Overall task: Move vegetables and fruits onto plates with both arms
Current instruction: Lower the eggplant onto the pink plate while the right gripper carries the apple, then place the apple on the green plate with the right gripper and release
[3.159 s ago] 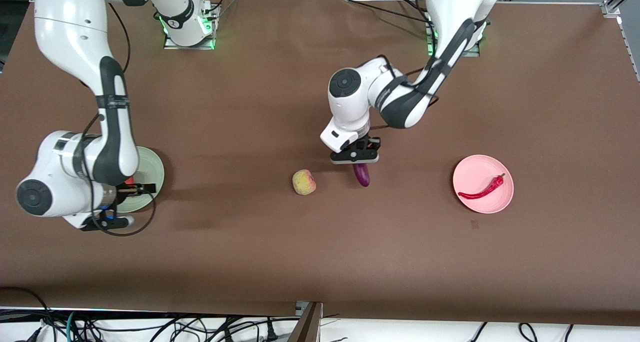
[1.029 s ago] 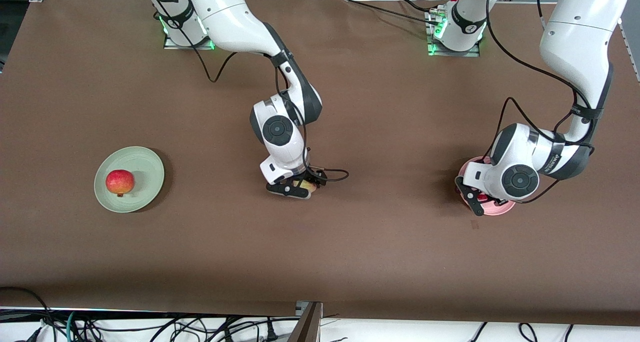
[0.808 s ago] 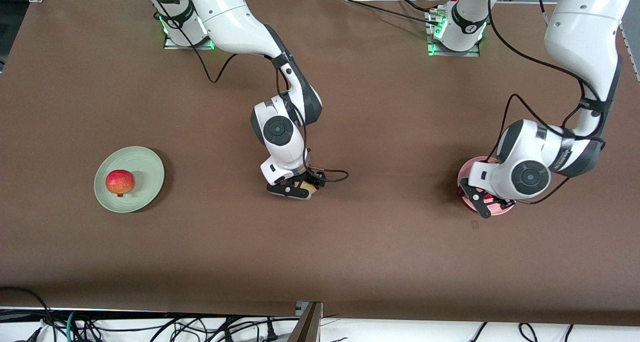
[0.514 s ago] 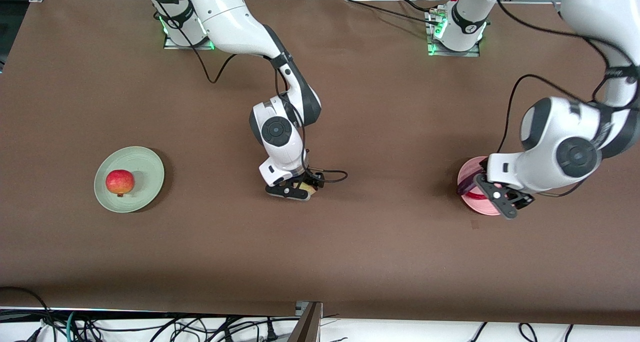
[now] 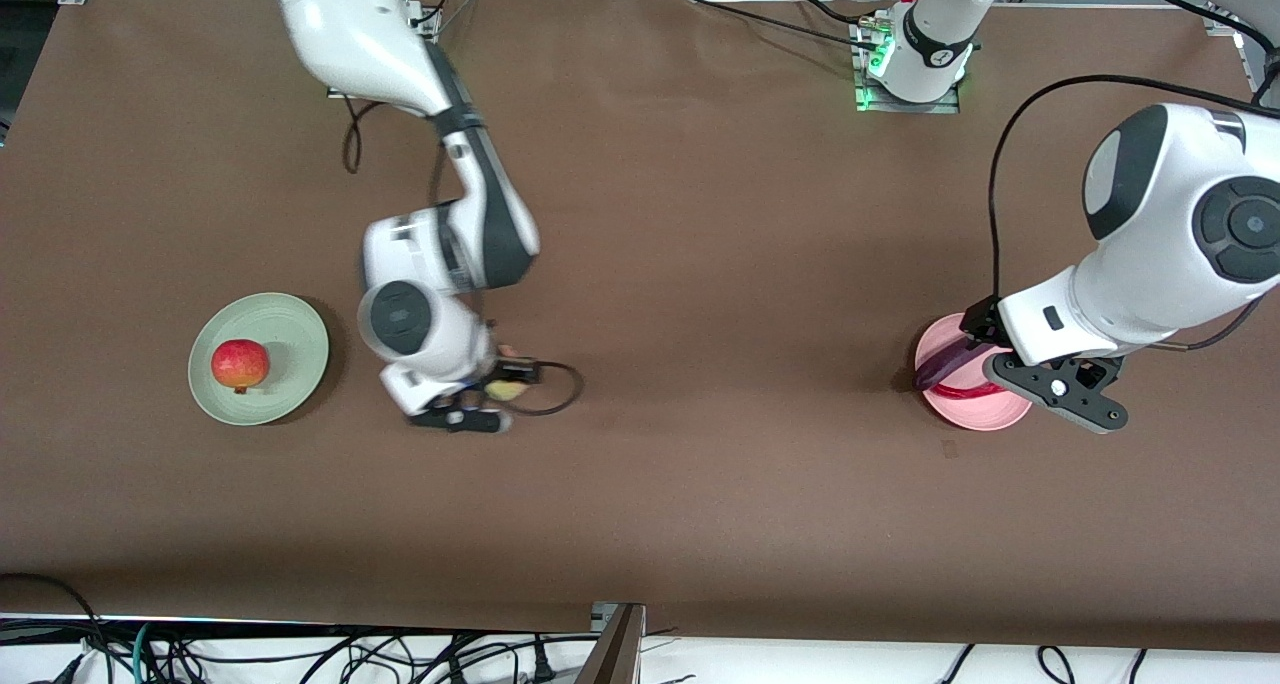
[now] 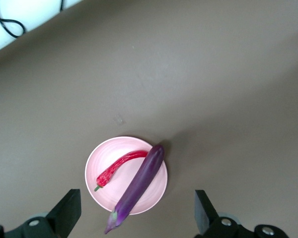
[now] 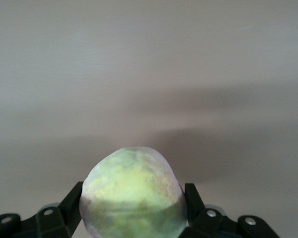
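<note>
Clearly, our right gripper point(image 7: 134, 218) has its jaws clamped on the round pale yellow-green fruit with a pink blush point(image 7: 133, 192), one black finger point(image 7: 71, 207) pressed against each flank. In the front view the right gripper point(image 5: 470, 404) hangs over bare brown tabletop point(image 5: 700, 214), between the two plates and closer to the green one, with only a sliver of the fruit point(image 5: 507, 390) showing past the wrist.

Our left gripper point(image 6: 137, 215) has its jaws spread wide and holds nothing; in the front view it point(image 5: 1060, 396) hovers over the edge of the round flat pink plate point(image 5: 985, 419) at the left arm's end of the tabletop.

On that pink plate point(image 6: 97, 171) lies the long slim glossy purple eggplant point(image 6: 137, 185). Its long axis runs slantwise across the plate, and both its ends reach past the rim. Just beside it, on the same plate, lies the shorter curved red chili pepper point(image 6: 119, 167), running roughly the same way as the eggplant. From the front, the left gripper hides only one end each of the eggplant point(image 5: 938, 366) and the chili point(image 5: 965, 392).

Toward the right arm's end sits the round flat pale green plate point(image 5: 295, 339), carrying the round red fruit with yellow patches point(image 5: 240, 364).
</note>
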